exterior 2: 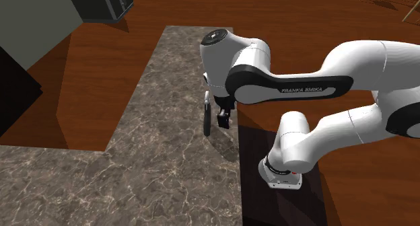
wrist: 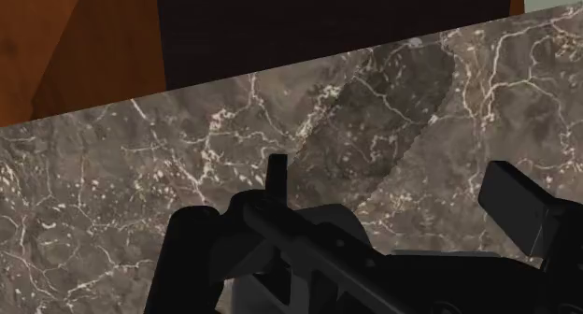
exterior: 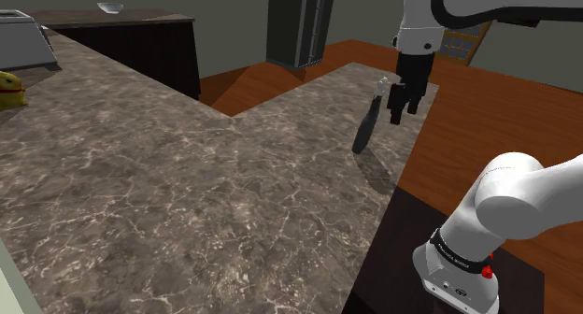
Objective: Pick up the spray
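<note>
My gripper [exterior: 399,112], 2 fingers apart, grips nothing. Dark spray bottle [exterior: 365,127] stands upright beside it, by the marble counter [exterior: 187,191] edge; open surface toward shoulder view's left.

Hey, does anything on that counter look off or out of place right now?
No. The dark spray bottle stands upright, close to the counter's edge, right beside the open gripper.
</note>
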